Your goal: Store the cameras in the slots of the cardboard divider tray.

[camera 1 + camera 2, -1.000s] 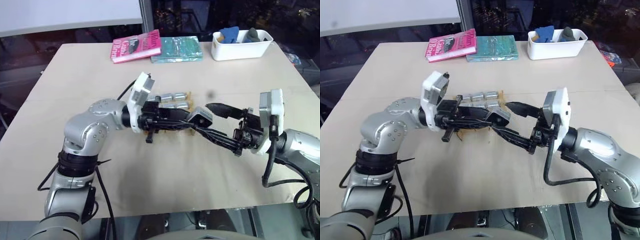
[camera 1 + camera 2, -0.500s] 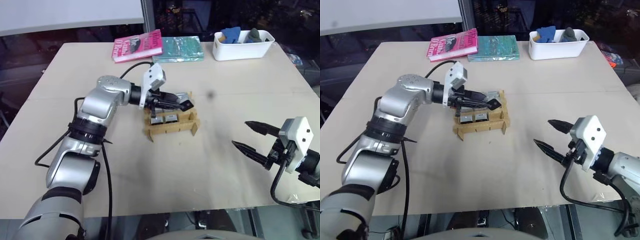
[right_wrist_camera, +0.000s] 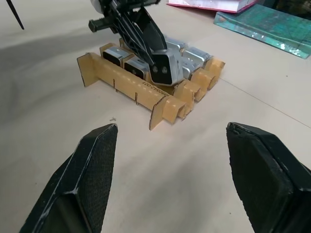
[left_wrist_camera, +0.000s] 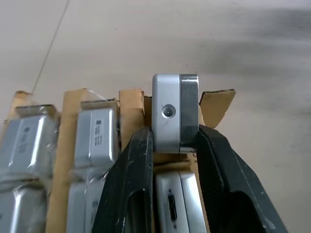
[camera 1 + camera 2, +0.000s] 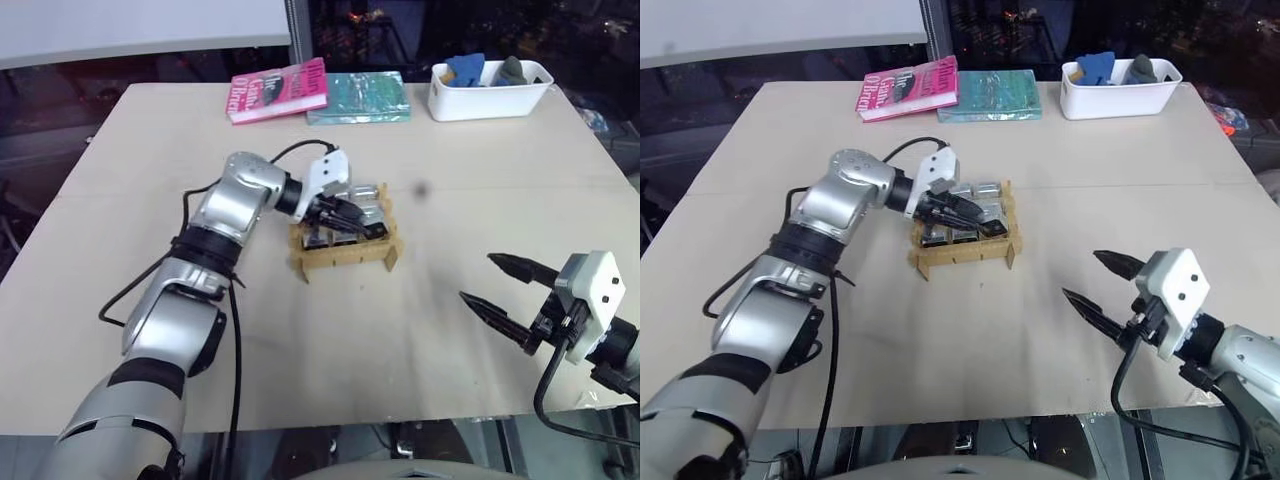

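The cardboard divider tray [image 5: 345, 256] sits mid-table with several silver-grey cameras [image 4: 95, 133] lying in its slots. My left gripper [image 5: 372, 226] reaches over the tray from the left and is shut on one camera [image 4: 175, 114]. That camera is pinched between the black fingers [image 4: 133, 184] and stands at the tray's near right corner, lens face outward. It pokes up above the cardboard strips [image 3: 163, 68]. My right gripper [image 5: 480, 279] hovers open near the table's front right, well apart from the tray [image 3: 126, 80], with nothing between its fingers.
A pink book [image 5: 277, 90] and a teal book [image 5: 358, 97] lie at the table's far edge. Beside them stands a white bin [image 5: 488, 90] with blue and grey items. A small dark spot [image 5: 420, 188] marks the table right of the tray.
The left gripper swung forward with the camera and sank onto the tray's near right corner. The right gripper drew back from the tray to the front right, staying open.
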### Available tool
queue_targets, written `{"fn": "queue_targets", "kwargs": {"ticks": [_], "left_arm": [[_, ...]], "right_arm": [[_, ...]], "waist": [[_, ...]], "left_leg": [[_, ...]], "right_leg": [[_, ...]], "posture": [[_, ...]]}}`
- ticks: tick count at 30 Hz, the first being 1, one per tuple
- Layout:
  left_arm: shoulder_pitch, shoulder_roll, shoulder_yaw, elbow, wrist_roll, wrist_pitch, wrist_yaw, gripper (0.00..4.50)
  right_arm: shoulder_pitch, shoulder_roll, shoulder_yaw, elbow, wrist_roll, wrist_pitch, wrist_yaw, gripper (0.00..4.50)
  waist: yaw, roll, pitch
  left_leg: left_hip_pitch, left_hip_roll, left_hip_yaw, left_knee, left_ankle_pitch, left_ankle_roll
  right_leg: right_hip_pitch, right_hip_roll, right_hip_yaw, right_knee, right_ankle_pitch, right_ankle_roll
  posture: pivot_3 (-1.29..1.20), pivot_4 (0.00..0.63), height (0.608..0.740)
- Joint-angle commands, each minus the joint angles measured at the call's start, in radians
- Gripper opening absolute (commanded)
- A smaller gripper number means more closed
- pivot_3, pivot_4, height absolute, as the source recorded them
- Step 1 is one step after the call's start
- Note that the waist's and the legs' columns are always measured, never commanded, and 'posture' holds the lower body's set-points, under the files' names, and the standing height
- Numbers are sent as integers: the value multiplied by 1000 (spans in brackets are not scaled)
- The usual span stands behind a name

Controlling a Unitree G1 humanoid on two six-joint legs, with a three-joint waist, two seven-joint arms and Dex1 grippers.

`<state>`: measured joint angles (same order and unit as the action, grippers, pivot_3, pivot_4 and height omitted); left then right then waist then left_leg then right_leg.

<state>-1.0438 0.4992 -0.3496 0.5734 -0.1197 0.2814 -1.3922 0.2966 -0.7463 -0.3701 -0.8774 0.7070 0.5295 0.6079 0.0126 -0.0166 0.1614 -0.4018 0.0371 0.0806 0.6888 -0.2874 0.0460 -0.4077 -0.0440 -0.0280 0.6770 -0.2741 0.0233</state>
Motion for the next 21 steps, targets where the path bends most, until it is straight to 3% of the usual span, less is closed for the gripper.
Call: {"fn": "queue_targets", "kwargs": {"ticks": [1, 12, 13, 14, 17, 21], "left_arm": [[-31, 1, 17, 3, 22, -14, 1, 753], [-31, 5, 4, 20, 87, -41, -2, 753], [-33, -2, 13, 20, 82, -42, 3, 1736], [-37, -10, 30, 18, 74, -47, 22, 1993], [-42, -12, 91, -21, 30, -8, 58, 3437], [-15, 4, 184, -126, -47, 102, 93, 3437]], "right_arm": [[0, -5, -40, -29, 2, -27, 12, 3573], [-34, -23, -22, -4, -5, -28, 31, 3573], [-36, -23, -21, -2, -7, -28, 32, 3632], [-40, -25, -17, 0, -7, -27, 34, 3632], [-50, -27, -11, 6, -2, -21, 43, 3632], [-68, -33, 11, 24, -1, -18, 59, 3632]], "waist": [[0, 0, 0], [0, 0, 0], [0, 0, 0], [0, 0, 0], [1, 0, 0], [-1, 0, 0]], "left_leg": [[0, 0, 0, 0, 0, 0], [0, 0, 0, 0, 0, 0], [0, 0, 0, 0, 0, 0], [0, 0, 0, 0, 0, 0], [0, 0, 0, 1, 0, 0], [0, 0, -1, 1, 0, 0]], "right_leg": [[0, 0, 0, 0, 0, 0], [0, 0, 0, 1, 0, 0], [0, 0, 0, 1, 0, 0], [0, 0, 0, 1, 0, 0], [0, 0, 0, 1, 0, 0], [0, 0, 1, 1, 0, 0]], "posture": [[0, 150, 740], [0, 150, 740], [0, 150, 740], [0, 150, 740], [0, 150, 740], [0, 150, 740]]}}
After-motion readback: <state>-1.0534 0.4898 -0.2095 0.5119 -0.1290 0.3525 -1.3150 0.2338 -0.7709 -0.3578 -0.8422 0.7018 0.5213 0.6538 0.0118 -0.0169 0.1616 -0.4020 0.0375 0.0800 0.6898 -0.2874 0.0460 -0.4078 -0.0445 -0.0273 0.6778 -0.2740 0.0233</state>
